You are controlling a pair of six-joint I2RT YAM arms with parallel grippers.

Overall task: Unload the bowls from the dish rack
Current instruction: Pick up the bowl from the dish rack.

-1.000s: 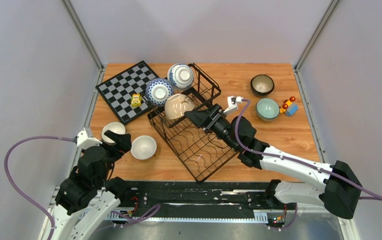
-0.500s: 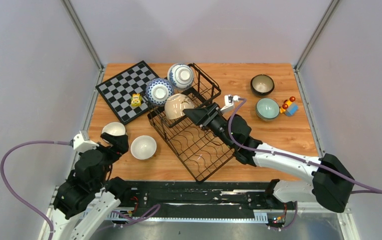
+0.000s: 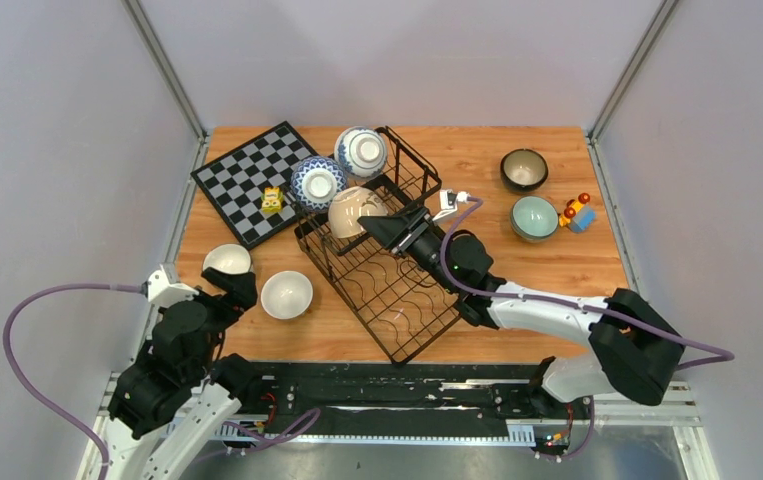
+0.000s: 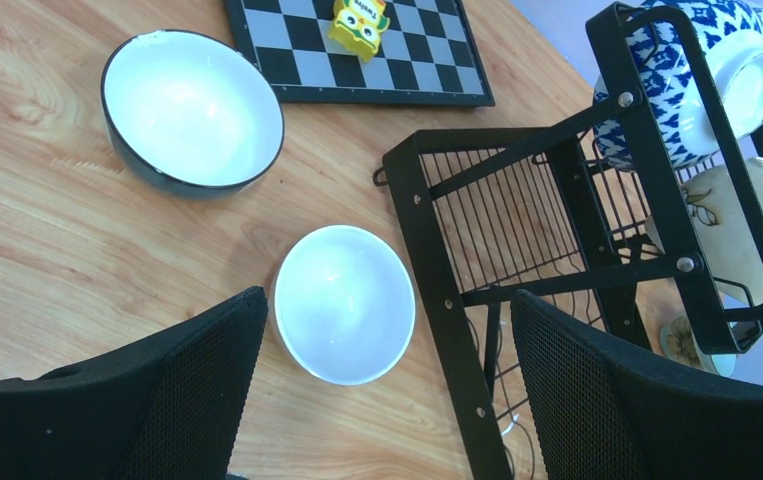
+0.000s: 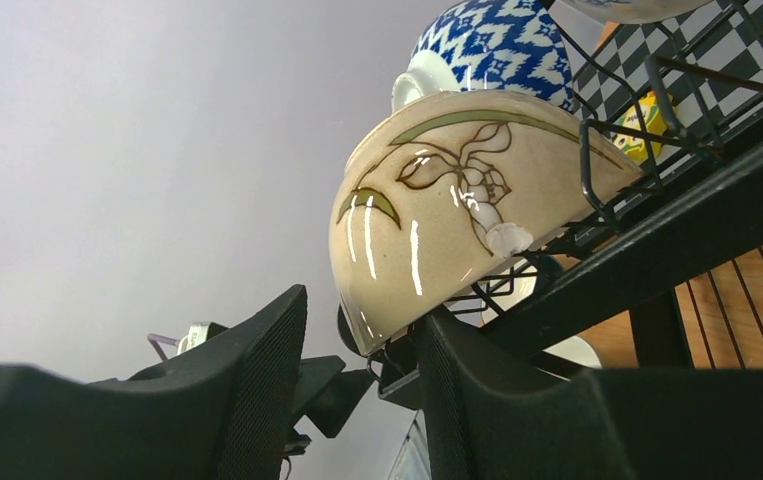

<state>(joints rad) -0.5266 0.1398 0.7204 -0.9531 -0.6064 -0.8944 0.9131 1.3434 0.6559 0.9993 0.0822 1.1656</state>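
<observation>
A light wooden counter (image 3: 457, 150) carries everything. The large black wire dish rack (image 3: 397, 300) lies at an angle across its middle, the raised upper basket at the far end and the flat lower tray with wavy dividers nearer the arms. A black-and-white checkerboard (image 3: 247, 180) lies just left of the basket.

The right claw (image 3: 385, 226) reaches over the tray to the basket. Its two fingers stand either side of the rim of a beige ceramic bowl with a brown-and-green leaf drawing (image 5: 427, 200), which lies on its side in the basket. Whether they pinch the rim cannot be told from the wrist view. The left claw (image 3: 234, 284) hangs released, fingers spread wide, empty, above the counter left of the rack.

Two blue-and-white patterned bowls (image 3: 317, 183) (image 3: 361, 150) also lie tipped in the basket beyond the beige one. On the counter stand a plain white bowl (image 3: 287, 294) and a dark-rimmed white bowl (image 3: 227, 260) to the left, and a dark-glazed bowl (image 3: 524, 169) and a pale teal bowl (image 3: 534, 216) to the right.

A small yellow toy (image 3: 272, 199) sits on the checkerboard, and a small multicoloured toy (image 3: 577, 213) lies just beside the teal bowl.
</observation>
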